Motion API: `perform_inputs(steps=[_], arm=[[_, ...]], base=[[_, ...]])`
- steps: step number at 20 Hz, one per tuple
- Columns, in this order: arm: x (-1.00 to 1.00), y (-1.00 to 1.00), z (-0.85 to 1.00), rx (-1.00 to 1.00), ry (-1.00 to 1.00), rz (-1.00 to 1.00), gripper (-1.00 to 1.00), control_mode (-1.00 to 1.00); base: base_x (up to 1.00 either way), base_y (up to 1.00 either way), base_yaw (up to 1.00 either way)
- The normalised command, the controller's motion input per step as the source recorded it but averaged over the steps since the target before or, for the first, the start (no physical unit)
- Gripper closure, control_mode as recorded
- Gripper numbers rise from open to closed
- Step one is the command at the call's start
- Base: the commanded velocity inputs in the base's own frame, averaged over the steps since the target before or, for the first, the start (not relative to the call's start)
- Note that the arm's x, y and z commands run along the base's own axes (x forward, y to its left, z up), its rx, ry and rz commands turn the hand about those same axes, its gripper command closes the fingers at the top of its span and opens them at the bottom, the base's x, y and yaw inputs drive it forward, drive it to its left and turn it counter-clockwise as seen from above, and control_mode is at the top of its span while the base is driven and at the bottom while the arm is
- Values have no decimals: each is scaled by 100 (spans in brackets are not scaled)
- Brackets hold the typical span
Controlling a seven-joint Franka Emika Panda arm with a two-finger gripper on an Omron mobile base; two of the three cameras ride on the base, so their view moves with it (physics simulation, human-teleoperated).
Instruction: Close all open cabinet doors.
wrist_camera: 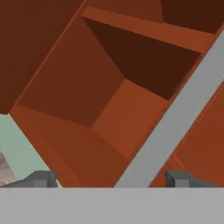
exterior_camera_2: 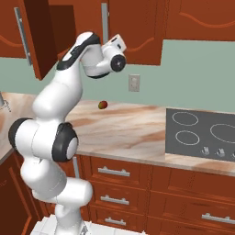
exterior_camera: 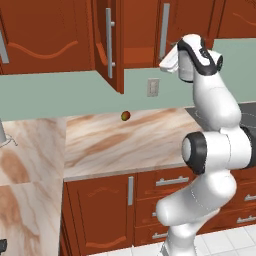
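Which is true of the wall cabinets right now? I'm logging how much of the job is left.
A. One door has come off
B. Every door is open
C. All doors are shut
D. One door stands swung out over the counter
D: the open cabinet door juts edge-on toward the camera above the counter, beside a closed cabinet door.

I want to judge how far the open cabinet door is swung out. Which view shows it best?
The left base view: the open cabinet door stands edge-on from the cabinets, bar handle fully visible, near the hand. The right base view shows it at the left, its top cut off. The hand view shows the cabinet's open interior and a handle bar, not the door's swing.
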Motion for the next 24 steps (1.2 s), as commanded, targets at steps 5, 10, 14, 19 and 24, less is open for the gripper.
perform_inputs(steps=[5, 10, 14, 19, 24], arm=[[-21, 53, 24, -14, -7, 1, -100, -100], [-39, 54, 25, -25, -11, 0, -100, -100], [-83, 33, 21, -29, -23, 0, -100, -100], [-100, 21, 3, -24, -34, 0, -100, -100], [-99, 29, 4, -22, -39, 0, -100, -100]], base=[[0, 0, 0], [0, 0, 0], [0, 0, 0], [0, 0, 0], [0, 0, 0]])
